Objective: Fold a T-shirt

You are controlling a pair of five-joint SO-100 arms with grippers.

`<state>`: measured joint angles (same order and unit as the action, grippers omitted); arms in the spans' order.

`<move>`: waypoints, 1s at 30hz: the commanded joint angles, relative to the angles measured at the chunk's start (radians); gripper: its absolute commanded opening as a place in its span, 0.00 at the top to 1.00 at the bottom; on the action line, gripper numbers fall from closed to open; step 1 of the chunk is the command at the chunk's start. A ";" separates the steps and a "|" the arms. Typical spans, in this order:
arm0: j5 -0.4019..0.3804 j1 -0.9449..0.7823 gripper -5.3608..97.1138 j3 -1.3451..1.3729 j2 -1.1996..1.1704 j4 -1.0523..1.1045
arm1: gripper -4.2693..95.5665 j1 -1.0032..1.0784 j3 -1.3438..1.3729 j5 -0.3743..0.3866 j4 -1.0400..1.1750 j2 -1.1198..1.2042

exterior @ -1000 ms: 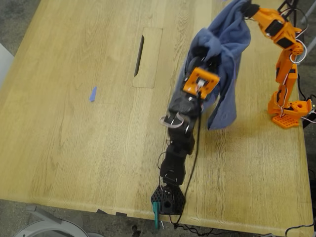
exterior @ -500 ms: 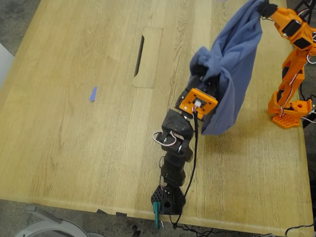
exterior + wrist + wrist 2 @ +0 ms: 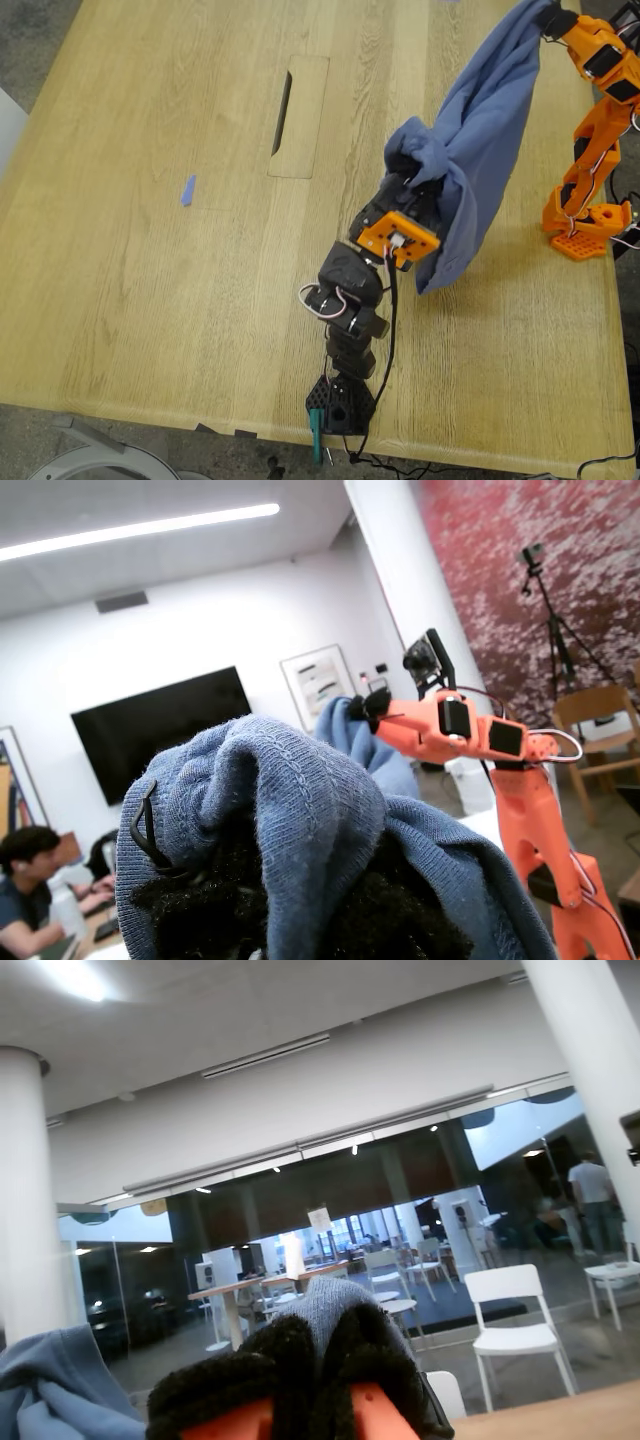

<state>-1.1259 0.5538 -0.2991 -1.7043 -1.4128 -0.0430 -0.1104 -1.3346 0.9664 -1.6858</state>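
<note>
Since the earlier frame the T-shirt had risen further: the orange arm's end moved right toward 3 o'clock in the exterior view, stretching the cloth taller, while the black arm folded back, its camera plate shifting down toward 6 o'clock.

My first gripper, on the black arm, was clenched on a bunched edge of the T-shirt near the frame's centre, arm bent sharply above its base at 6 o'clock.

My second gripper, on the orange arm, grasped the T-shirt's upper corner at 1 o'clock, arm reared high.

The T-shirt hung between both, clear of the desk. A small blue scrap lay at 9 o'clock.
</note>
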 commanded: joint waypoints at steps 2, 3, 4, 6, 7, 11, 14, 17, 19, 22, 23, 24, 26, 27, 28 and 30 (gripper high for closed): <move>0.052 -0.003 0.95 -0.038 -0.109 0.008 | 0.96 -0.020 -0.026 -0.025 -0.051 -0.051; 0.071 0.003 0.95 -0.038 -0.114 0.009 | 0.96 -0.020 -0.026 -0.028 -0.057 -0.051; 0.083 0.005 0.95 -0.038 -0.115 0.009 | 0.96 -0.021 -0.026 -0.038 -0.067 -0.051; 0.098 0.005 0.95 -0.038 -0.120 0.018 | 0.96 -0.028 -0.026 -0.054 -0.086 -0.051; 0.106 0.005 0.95 -0.038 -0.121 0.020 | 0.96 -0.028 -0.026 -0.055 -0.087 -0.052; 0.123 0.031 0.95 -0.038 -0.117 0.032 | 0.96 -0.041 -0.025 -0.066 -0.084 -0.061; 0.123 0.064 0.95 -0.035 -0.117 0.032 | 0.96 -0.069 -0.025 -0.067 -0.043 -0.083; 0.123 0.109 0.95 -0.002 -0.141 0.018 | 0.96 -0.075 -0.020 -0.064 -0.029 -0.097; 0.123 0.152 0.95 0.011 -0.149 0.006 | 0.96 -0.091 -0.014 -0.063 -0.015 -0.112; 0.123 0.224 0.95 0.020 -0.152 -0.029 | 0.96 -0.129 -0.003 -0.069 0.031 -0.141; 0.124 0.250 0.95 0.020 -0.155 -0.048 | 0.96 -0.144 0.008 -0.075 0.041 -0.152; 0.124 0.272 0.95 0.020 -0.158 -0.066 | 0.96 -0.163 0.011 -0.078 0.058 -0.153; 0.123 0.313 0.95 0.021 -0.169 -0.098 | 0.96 -0.213 0.009 -0.084 0.101 -0.156; 0.123 0.334 0.95 0.029 -0.178 -0.120 | 0.96 -0.242 0.005 -0.087 0.126 -0.156; 0.123 0.354 0.95 0.035 -0.187 -0.135 | 0.96 -0.265 0.002 -0.091 0.147 -0.156; 0.130 0.393 0.95 0.058 -0.210 -0.164 | 0.96 -0.314 0.002 -0.107 0.170 -0.156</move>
<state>-1.0094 0.8974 -0.2546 -1.8270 -1.5662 -0.3237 -0.0997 -1.4281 1.1244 -1.8132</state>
